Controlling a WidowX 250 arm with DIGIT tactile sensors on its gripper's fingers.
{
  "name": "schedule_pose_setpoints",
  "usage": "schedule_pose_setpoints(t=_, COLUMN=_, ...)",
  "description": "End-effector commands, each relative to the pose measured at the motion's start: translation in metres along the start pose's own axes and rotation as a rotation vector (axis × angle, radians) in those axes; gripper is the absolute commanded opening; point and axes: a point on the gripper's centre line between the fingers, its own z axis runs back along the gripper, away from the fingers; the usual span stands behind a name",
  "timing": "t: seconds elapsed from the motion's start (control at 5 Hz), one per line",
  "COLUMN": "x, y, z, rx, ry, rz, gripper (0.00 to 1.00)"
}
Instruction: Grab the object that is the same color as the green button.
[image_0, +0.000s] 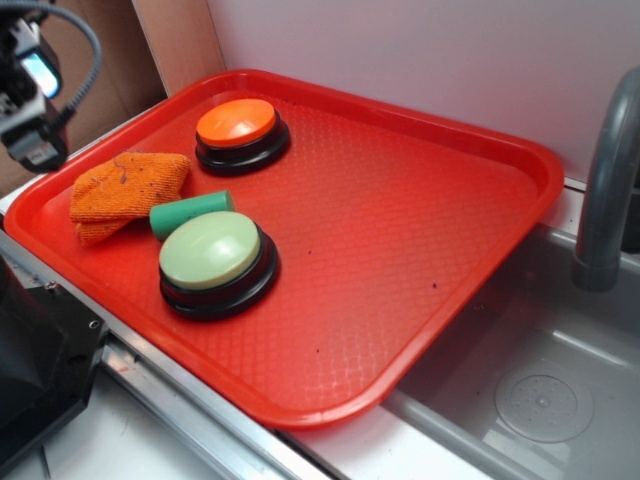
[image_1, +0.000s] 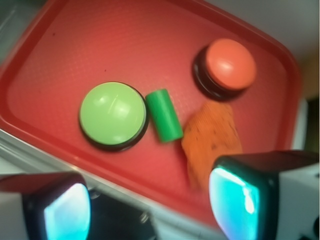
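Across most of the exterior view a red tray (image_0: 420, 250) is spread, its right near corner overhanging a grey sink (image_0: 540, 390) from which a grey faucet pipe (image_0: 608, 190) rises at the right edge. On the tray's left half the green button (image_0: 210, 250) is seen nearest, a pale dome on a black base. Farther back an orange button (image_0: 237, 122) of the same build is placed. Left of both, near the tray's left rim, an orange cloth (image_0: 125, 190) is bunched. Between the cloth and the green button the small green cylinder (image_0: 190, 214) is laid on its side, touching the cloth at its left end and lying just beside the button's far edge. Above the tray's far left corner the gripper (image_1: 150, 202) is held off the surface, well apart from the cylinder. Its two fingers (image_1: 240, 192) are spread wide in the wrist view, with nothing between them.
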Motion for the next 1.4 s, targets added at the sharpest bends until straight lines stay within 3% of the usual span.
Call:
schedule_pose_setpoints(t=0.0, x=-0.001, y=0.025, z=-0.053, rx=-0.024, ry=-0.065, rz=-0.108, gripper=1.00)
schedule_pose_setpoints(t=0.2, x=0.004, y=0.031, z=-0.074, rx=-0.044, ry=-0.087, rz=-0.142, gripper=1.00)
schedule_pose_setpoints(t=0.6, x=0.022, y=0.027, z=-0.118, rx=-0.090, ry=-0.062, rz=-0.161, gripper=1.00)
schedule_pose_setpoints(t=1.2, x=0.042, y=-0.009, z=-0.136, rx=-0.170, ry=-0.068, rz=-0.172, gripper=1.00)
